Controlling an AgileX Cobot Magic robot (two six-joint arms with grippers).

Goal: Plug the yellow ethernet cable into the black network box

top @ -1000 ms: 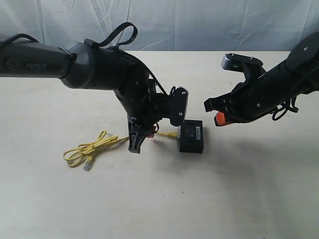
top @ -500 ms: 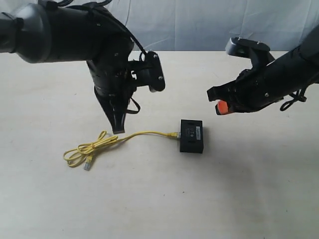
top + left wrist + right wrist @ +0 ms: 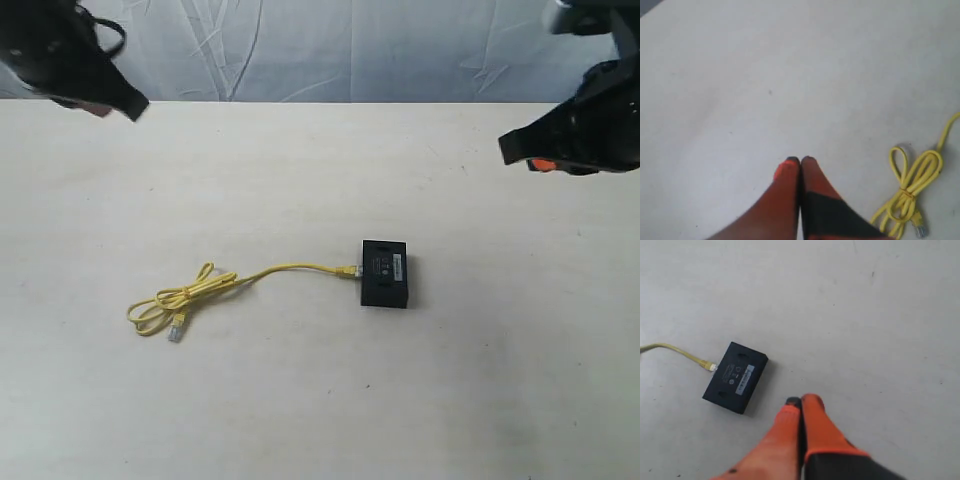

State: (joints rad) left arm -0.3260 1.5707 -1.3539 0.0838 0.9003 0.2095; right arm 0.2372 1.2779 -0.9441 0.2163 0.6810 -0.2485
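Plainly — looped yellow cord (image 3: 190, 293), flat box (image 3: 385, 273).

This looks to me like a robotics lab test bench. A plain off-white tabletop (image 3: 300, 420) fills my view, with a creased white cloth backdrop (image 3: 330, 50) along 12 o'clock. The black left arm (image 3: 75, 75) reaches in at 10 o'clock and the right arm (image 3: 590, 125) at 2 o'clock. The yellow ethernet cable (image 3: 185, 295) and the black network box (image 3: 385, 275) lie near centre.
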